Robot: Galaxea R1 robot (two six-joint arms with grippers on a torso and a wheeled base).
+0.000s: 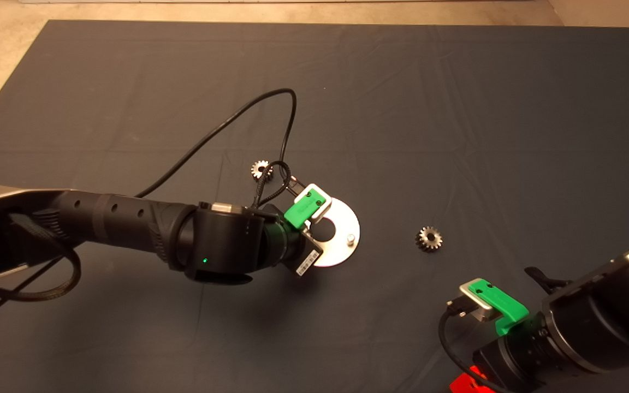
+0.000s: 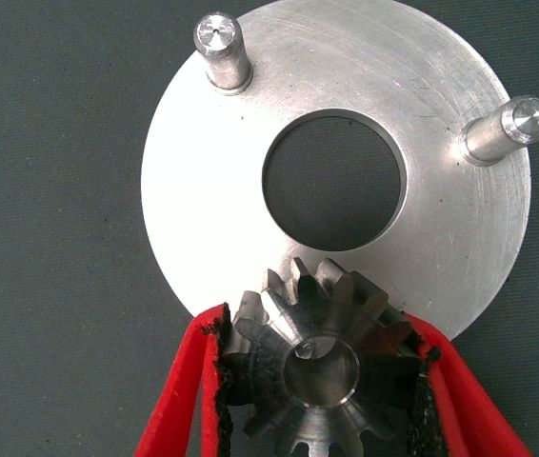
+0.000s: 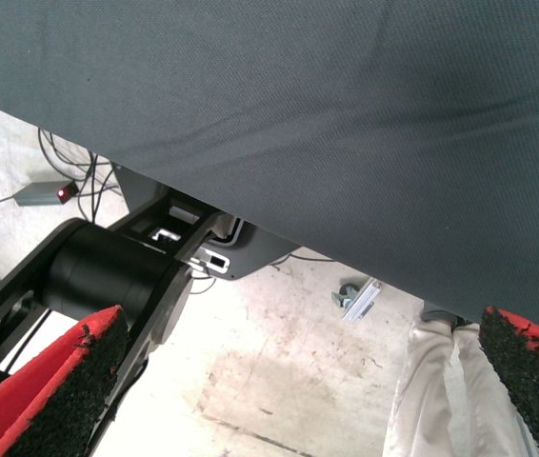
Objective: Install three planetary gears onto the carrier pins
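A gear [image 2: 322,367] is clamped between the red fingers [image 2: 179,390] of the left gripper [image 2: 322,381] over the near rim of the disc [image 2: 460,257]. A pin tip [image 2: 306,349] is seen through the gear's bore, slightly off centre, so alignment seems nearly reached. Two pins [image 2: 220,52] [image 2: 508,129] stand bare. Two gears [image 1: 261,169] [image 1: 429,238] lie on the mat [image 1: 456,109]. The right gripper [image 3: 289,400] is parked at the mat's lower right edge, fingers spread, empty.
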